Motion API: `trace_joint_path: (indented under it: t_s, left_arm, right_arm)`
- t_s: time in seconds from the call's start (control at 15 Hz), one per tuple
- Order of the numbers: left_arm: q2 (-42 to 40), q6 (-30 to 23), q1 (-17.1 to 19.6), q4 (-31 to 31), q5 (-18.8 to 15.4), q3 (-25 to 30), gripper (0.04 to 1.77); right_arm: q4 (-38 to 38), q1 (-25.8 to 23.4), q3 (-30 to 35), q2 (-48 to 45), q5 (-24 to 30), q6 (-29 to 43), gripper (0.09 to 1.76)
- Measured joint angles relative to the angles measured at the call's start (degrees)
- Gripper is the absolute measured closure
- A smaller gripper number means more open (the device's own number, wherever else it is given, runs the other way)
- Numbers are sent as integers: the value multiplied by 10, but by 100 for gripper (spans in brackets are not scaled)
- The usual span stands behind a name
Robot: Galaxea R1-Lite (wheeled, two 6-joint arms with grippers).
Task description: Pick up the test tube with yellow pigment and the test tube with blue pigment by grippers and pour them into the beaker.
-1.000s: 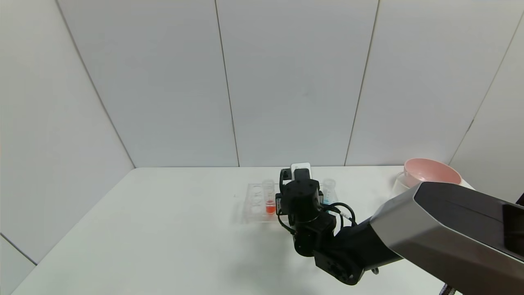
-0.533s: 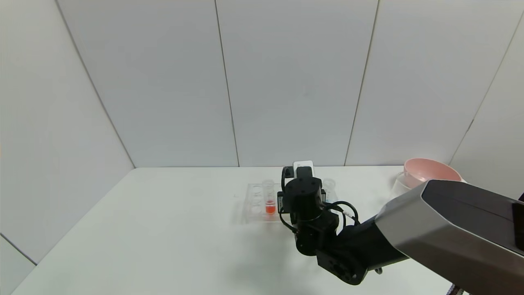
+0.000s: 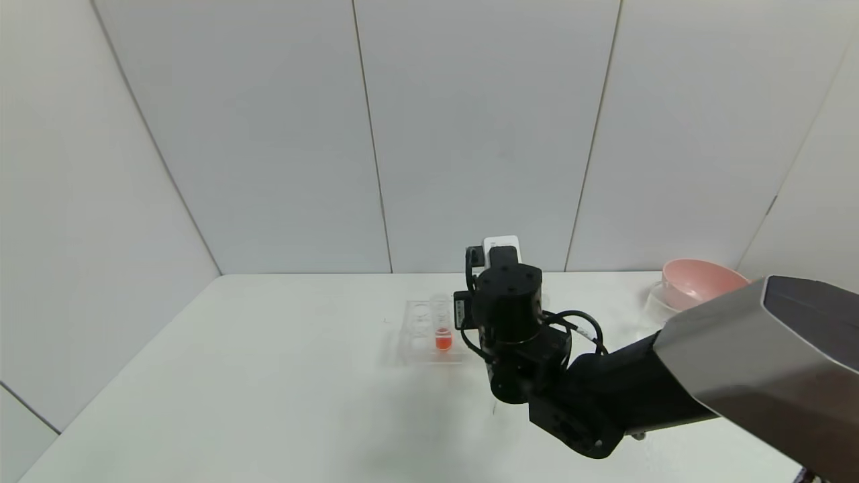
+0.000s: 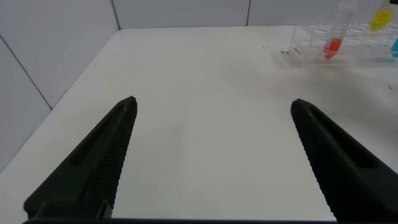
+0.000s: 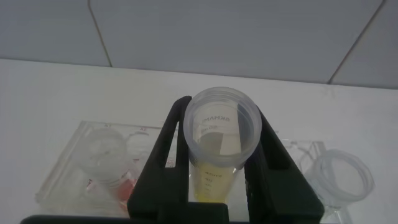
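My right gripper [image 5: 221, 109] is shut on the test tube with yellow pigment [image 5: 219, 146], both fingers pressed against its sides just under the open rim. The tube hangs upright above the clear rack [image 5: 68, 174], with yellow liquid in its lower part. In the head view the black right wrist [image 3: 508, 302] hides this tube and the jaws. The test tube with blue pigment [image 4: 395, 45] shows only as a cyan patch at the rack's far end. A clear beaker [image 3: 659, 302] stands at the right beside the bowl. My left gripper [image 4: 212, 104] is open over bare table.
A tube of red-orange liquid [image 3: 442, 330] stands in the rack [image 3: 419, 332] left of my right wrist. A pink bowl [image 3: 701, 282] sits at the table's far right corner. White walls close the table's back and sides.
The right gripper closed on the yellow tube, then rose with it and shifted slightly right. The blue tube, seen earlier beside the wrist, is now hidden in the head view.
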Motion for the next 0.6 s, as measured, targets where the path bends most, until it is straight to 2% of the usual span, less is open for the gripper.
trace_joint_path:
  t_s: [0.6]
  left_arm:
    - [0, 0, 0, 0, 0, 0, 5]
  right_arm:
    - [1, 1, -7, -45, 2, -23, 128]
